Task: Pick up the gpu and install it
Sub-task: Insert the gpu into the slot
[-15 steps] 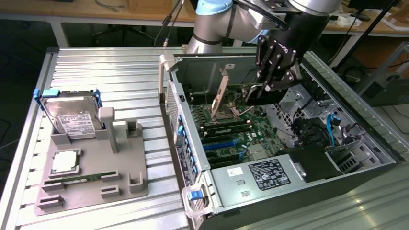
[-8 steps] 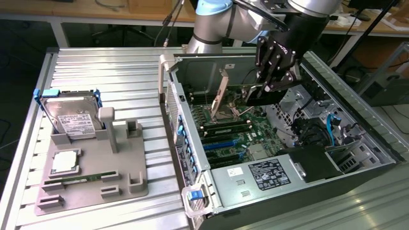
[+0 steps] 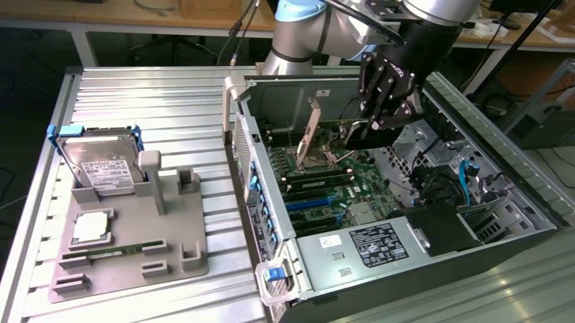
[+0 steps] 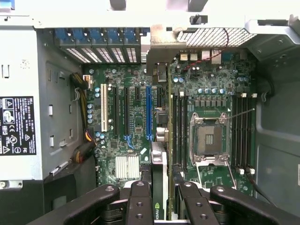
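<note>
The black two-fingered gripper (image 3: pixel 382 124) of a silver and blue robot arm is clamped on the gpu (image 3: pixel 367 136), a thin flat expansion card with a dark face and a pale metal end bracket, in the upper right of the exterior frame. The card hangs on edge inside an open black computer tower case (image 3: pixel 503 175), above the green motherboard (image 3: pixel 332 195) and clear of it.

From the wrist, the gripper (image 4: pixel 161 187) pinches the gpu (image 4: pixel 159 159) by its two flat faces, so the card is seen edge-on. Its long axis runs along the board, parallel to the long blue expansion slot (image 4: pixel 148 112) just beside it. The bracket end points at the case's slotted rear wall (image 4: pixel 108 54); the other end sits between the fingers.

Towards the exterior view's left, on a ribbed metal table (image 3: pixel 144 101), a grey moulded parts tray (image 3: pixel 180 269) holds a silver hard drive with a white label (image 3: pixel 104 168), standing upright, and a narrow green memory stick (image 3: pixel 117 250), standing on its long edge.
</note>
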Robot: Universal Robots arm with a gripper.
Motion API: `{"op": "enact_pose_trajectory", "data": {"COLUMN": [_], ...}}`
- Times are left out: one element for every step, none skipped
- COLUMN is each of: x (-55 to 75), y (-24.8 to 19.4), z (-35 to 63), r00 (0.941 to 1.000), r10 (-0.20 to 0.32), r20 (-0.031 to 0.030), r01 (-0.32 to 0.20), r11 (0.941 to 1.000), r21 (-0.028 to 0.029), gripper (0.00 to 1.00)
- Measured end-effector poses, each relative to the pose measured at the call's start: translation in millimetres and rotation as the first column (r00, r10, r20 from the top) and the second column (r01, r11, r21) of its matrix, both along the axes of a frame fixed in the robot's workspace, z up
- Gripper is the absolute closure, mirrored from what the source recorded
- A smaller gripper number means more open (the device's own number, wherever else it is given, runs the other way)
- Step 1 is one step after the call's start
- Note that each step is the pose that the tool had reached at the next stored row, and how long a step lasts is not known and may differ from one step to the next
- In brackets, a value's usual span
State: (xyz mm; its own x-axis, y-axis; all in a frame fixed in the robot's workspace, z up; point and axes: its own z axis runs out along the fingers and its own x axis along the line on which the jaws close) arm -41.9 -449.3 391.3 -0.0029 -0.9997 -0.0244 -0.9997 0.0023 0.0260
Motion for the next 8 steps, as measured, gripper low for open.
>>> {"op": "enact_pose_trajectory", "data": {"x": [0.0, 0.0, 0.0, 0.0, 0.0, 0.0, 0.0, 0.0], "y": [0.0, 0.0, 0.0, 0.0, 0.0, 0.0, 0.0, 0.0], "z": [-0.2, -0.5, -0.7, -0.9, -1.1, -1.2, -1.5, -1.7], "r00": [1.0000, 1.0000, 1.0000, 1.0000, 1.0000, 1.0000, 1.0000, 1.0000], "r10": [0.000, 0.000, 0.000, 0.000, 0.000, 0.000, 0.000, 0.000], "r20": [0.0000, 0.0000, 0.0000, 0.0000, 0.0000, 0.0000, 0.0000, 0.0000], "r01": [0.000, 0.000, 0.000, 0.000, 0.000, 0.000, 0.000, 0.000], "r11": [1.0000, 1.0000, 1.0000, 1.0000, 1.0000, 1.0000, 1.0000, 1.0000], "r21": [0.0001, 0.0001, 0.0001, 0.0000, 0.0000, 0.0000, 0.0000, 0.0000], "gripper": [0.73, 0.73, 0.73, 0.73, 0.73, 0.73, 0.73, 0.73]}}
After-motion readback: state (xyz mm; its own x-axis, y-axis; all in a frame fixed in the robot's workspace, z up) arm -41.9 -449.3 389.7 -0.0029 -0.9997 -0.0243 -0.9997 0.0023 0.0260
